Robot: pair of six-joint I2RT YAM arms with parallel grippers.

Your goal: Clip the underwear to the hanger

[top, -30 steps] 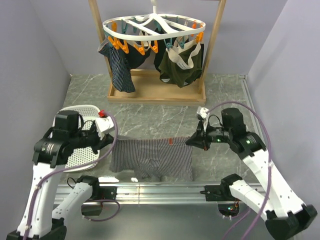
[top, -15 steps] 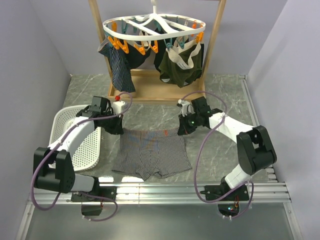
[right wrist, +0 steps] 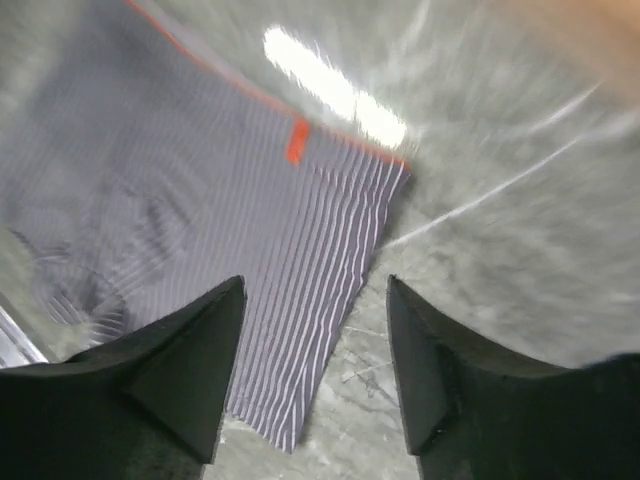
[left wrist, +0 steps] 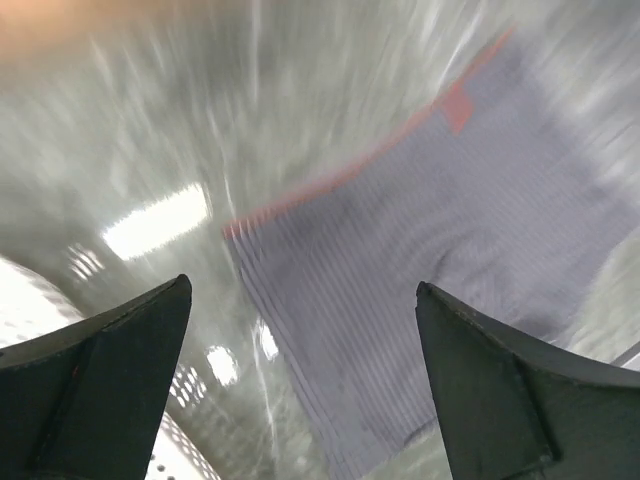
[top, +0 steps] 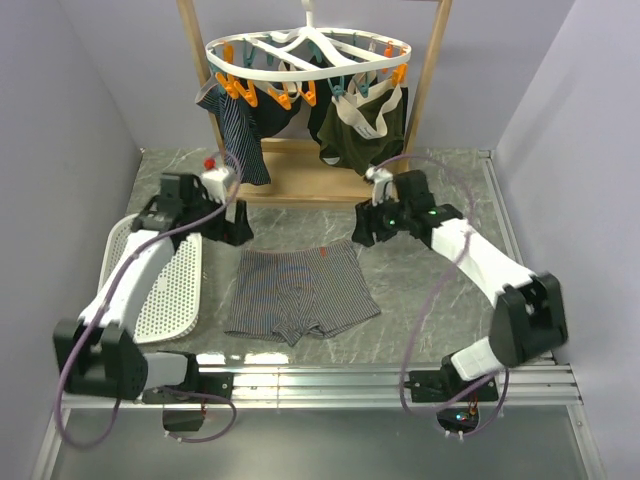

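Note:
The underwear (top: pixel 300 295) lies flat on the marble table, waistband toward the back, with its small orange tag (top: pixel 324 254) showing. Nothing holds it. My left gripper (top: pixel 234 226) hovers open just beyond its far-left corner. In the left wrist view the striped underwear (left wrist: pixel 430 230) lies below the wide-open left gripper (left wrist: pixel 305 385). My right gripper (top: pixel 364 234) hangs open off the far-right corner. The right wrist view shows the underwear (right wrist: pixel 220 220) and its tag (right wrist: pixel 297 140) under the open right gripper (right wrist: pixel 315 375). The white ring hanger (top: pixel 308 58) with orange and teal clips hangs at the back.
A wooden frame (top: pixel 425 105) carries the hanger. A dark olive pair (top: pixel 365 128) and a navy striped garment (top: pixel 241 135) are clipped to it. A white perforated basket (top: pixel 168 285) lies at the left, beside the underwear. The metal rail (top: pixel 330 378) runs along the near edge.
Both grippers have opened and let go of the waistband corners, then drawn back and down. The underwear has been carried away from the near edge and now rests flat.

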